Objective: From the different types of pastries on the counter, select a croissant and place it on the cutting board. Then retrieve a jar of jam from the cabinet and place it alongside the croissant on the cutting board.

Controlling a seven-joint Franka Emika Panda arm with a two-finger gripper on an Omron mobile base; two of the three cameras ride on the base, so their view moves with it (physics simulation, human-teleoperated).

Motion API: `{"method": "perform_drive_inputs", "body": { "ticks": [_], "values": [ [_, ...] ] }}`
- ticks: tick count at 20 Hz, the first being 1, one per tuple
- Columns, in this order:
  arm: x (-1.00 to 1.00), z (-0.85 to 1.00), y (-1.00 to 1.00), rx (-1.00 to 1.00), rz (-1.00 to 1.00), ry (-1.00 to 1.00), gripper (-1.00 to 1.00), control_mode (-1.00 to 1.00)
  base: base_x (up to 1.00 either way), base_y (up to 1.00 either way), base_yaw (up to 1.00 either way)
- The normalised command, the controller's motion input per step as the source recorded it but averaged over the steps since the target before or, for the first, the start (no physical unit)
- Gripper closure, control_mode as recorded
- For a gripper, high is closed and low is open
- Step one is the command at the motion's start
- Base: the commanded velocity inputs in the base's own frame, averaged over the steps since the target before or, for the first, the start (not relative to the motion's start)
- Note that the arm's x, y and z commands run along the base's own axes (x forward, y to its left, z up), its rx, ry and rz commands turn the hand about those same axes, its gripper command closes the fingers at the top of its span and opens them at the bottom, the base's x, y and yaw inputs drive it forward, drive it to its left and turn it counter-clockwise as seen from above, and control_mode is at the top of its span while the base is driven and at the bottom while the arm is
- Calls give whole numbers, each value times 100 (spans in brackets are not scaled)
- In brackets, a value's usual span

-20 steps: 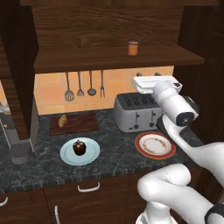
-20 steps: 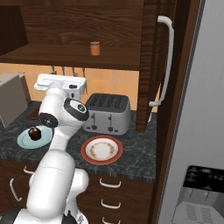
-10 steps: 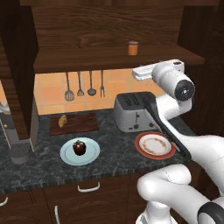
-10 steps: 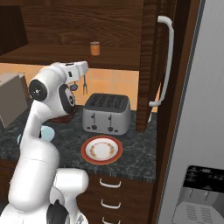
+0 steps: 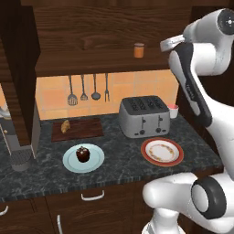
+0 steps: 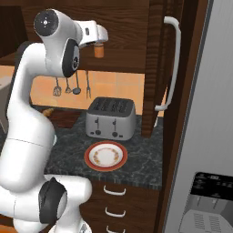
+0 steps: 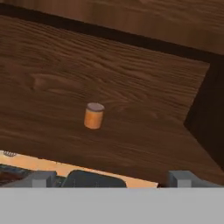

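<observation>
Orange jar of jam (image 7: 93,116), label unreadable, sits beyond the open, empty end effector (image 7: 112,177).

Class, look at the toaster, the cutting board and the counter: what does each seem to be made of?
Toaster: brushed metal, judging by its silver-grey sheen.
Cutting board: matte wood, dark reddish-brown with faint grain.
Counter: polished stone, probably granite, black with pale speckles.

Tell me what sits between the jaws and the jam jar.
In the hand view, the toaster top and a strip of orange tiles, then bare wood-grain shelf, run from the open gripper up to the jar of jam.
</observation>
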Motion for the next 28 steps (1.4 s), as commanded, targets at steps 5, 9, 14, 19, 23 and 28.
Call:
{"method": "perform_drive_inputs", "body": {
  "ticks": [5, 9, 14, 19, 23, 28],
  "values": [
    [-14, -16, -5, 17, 3, -10, -100, -100, 0, 0, 0],
    [-27, -80, -33, 63, -5, -48, -100, -100, 0, 0, 0],
    [0, -18, 5, 2, 2, -1, -100, -100, 0, 0, 0],
    [0, -6, 5, -2, 3, 1, -100, -100, 0, 0, 0],
    [3, 0, 0, -2, 3, 0, -100, -100, 0, 0, 0],
    [24, -22, 13, 0, 0, 0, -100, -100, 0, 0, 0]
  ]
}}
